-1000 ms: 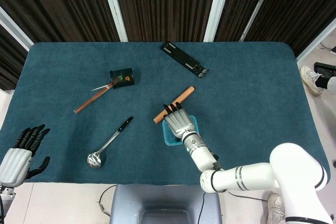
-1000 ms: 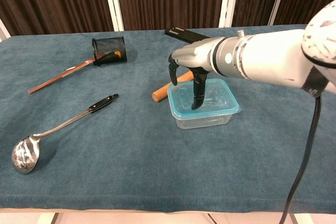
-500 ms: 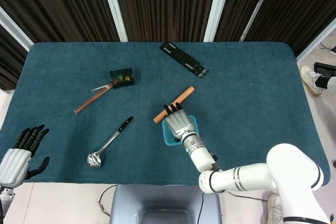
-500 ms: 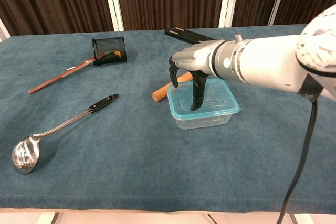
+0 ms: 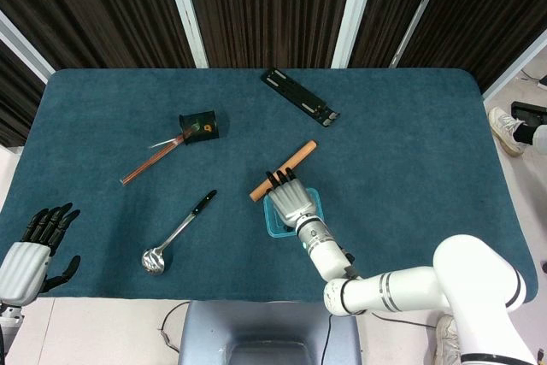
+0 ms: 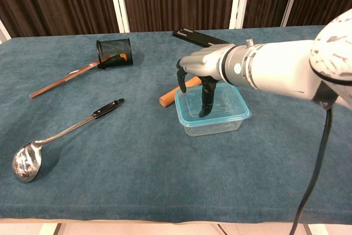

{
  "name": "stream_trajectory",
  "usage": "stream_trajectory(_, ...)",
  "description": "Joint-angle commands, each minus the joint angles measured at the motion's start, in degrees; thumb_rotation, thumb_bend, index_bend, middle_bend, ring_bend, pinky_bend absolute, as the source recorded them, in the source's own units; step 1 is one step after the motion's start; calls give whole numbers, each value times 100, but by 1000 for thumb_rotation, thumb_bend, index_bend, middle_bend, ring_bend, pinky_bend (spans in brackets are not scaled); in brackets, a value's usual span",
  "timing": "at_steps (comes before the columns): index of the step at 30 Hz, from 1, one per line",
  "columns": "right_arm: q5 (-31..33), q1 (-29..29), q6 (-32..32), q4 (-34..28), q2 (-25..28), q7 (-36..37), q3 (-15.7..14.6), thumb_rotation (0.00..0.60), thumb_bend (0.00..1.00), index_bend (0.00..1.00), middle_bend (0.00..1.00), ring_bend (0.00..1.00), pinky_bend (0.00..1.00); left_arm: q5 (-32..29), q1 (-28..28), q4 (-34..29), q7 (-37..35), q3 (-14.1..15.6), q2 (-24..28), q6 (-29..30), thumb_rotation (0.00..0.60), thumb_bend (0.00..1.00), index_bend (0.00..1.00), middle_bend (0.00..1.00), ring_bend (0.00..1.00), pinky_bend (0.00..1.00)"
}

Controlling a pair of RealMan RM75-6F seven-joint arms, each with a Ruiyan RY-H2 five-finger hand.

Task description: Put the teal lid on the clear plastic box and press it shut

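Teal lid (image 6: 217, 115) unmoved on box (image 6: 213, 125); right hand (image 6: 199, 70) edged slightly back.

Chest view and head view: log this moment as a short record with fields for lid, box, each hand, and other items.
lid: teal lid sits on the box
box: clear plastic box near table centre, beside the wooden rod
right hand: right hand over the lid, fingers pointing down, thumb tip at the lid's surface
left hand: left hand at the table's near left corner, holds nothing
other items: ladle, mesh cup, black stand
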Motion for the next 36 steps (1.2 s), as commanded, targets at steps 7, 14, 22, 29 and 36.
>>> stream_trajectory(7, -22, -18, -7, 45, -41, -38, -49, 600, 207, 458, 0, 0, 0, 2, 2, 2, 1, 1, -1, 5, 600, 406, 0, 0, 0, 12)
stream_trajectory(14, -54, -34, -23, 95, -79, -35, -70, 600, 207, 452, 0, 0, 0, 0, 5, 3, -10, -2, 3, 15, 600, 406, 0, 0, 0, 12)
stream_trajectory(22, -103, -89, -65, 207, -143, -24, -122, 600, 207, 444, 0, 0, 0, 1, 10, 9, -25, -2, 7, 24, 600, 406, 0, 0, 0, 12)
stream_trajectory(29, -135, -137, -149, 303, -177, 13, -145, 600, 207, 443, 0, 0, 0, -8, 2, 2, -16, -3, 8, 4, 600, 406, 0, 0, 0, 12)
stream_trajectory(36, -211, -178, -136, 298, -158, 86, -93, 600, 207, 440, 0, 0, 0, -6, 11, 8, -37, -7, 10, 28, 600, 406, 0, 0, 0, 12)
